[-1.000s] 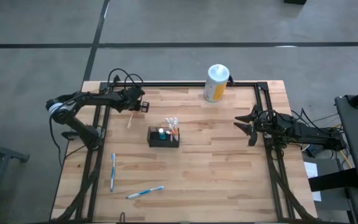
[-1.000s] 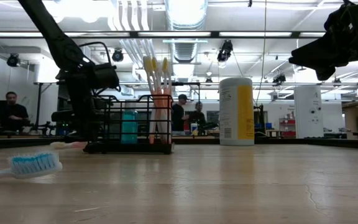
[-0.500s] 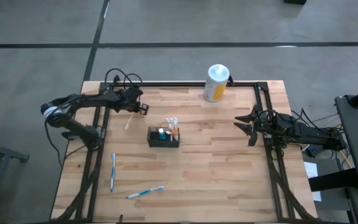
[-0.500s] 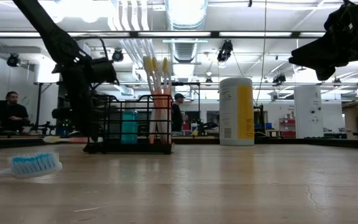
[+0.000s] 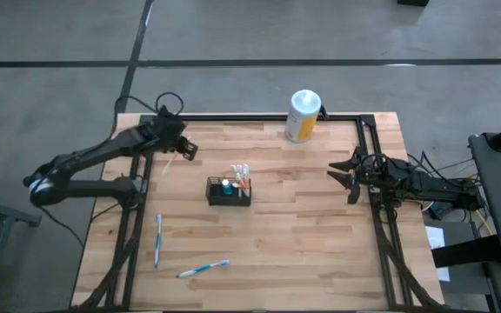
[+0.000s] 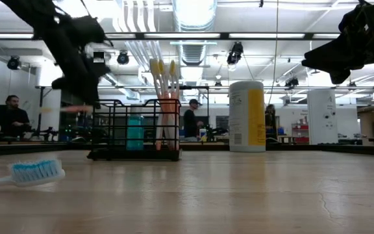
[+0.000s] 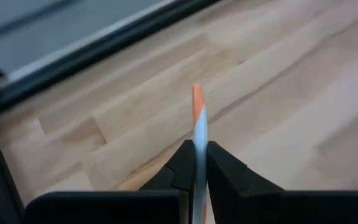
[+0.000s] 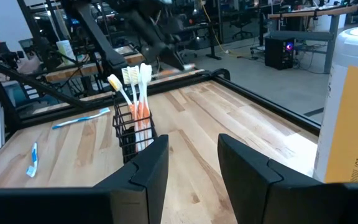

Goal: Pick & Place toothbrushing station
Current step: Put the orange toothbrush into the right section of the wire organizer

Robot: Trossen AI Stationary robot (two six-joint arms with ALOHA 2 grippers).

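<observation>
The toothbrushing station, a small black wire basket (image 5: 229, 190) (image 6: 135, 130) (image 8: 132, 134), stands on its base at mid-table with orange-handled brushes upright in it. My left gripper (image 5: 182, 149) (image 6: 83, 97) hangs above the table's far left part, left of the basket, shut on an orange-and-white toothbrush (image 7: 196, 121) (image 6: 76, 108). At the right edge my right gripper (image 5: 342, 176) (image 8: 193, 165) waits level and open, touching nothing. My left gripper pinches the toothbrush's handle (image 7: 196, 146) between its two fingers (image 7: 180, 163). The handle runs across the fingers, and its orange end (image 7: 196, 99) sticks out to one side of them. The fingers slant down from the left. The brush is lifted clear of the table.
Two blue toothbrushes (image 5: 157, 239) (image 5: 203, 269) lie flat near the front left; one shows close in the low view (image 6: 36, 172). A white-topped yellow canister (image 5: 303, 116) (image 6: 247, 116) stands at the far edge. A black frame rail (image 5: 259, 117) runs along the table's far and side edges.
My left gripper has risen and drawn back toward the table's left edge, rolling a little as it went. It stays shut on the toothbrush, which lay on the wood a second ago and now hangs clear of it.
</observation>
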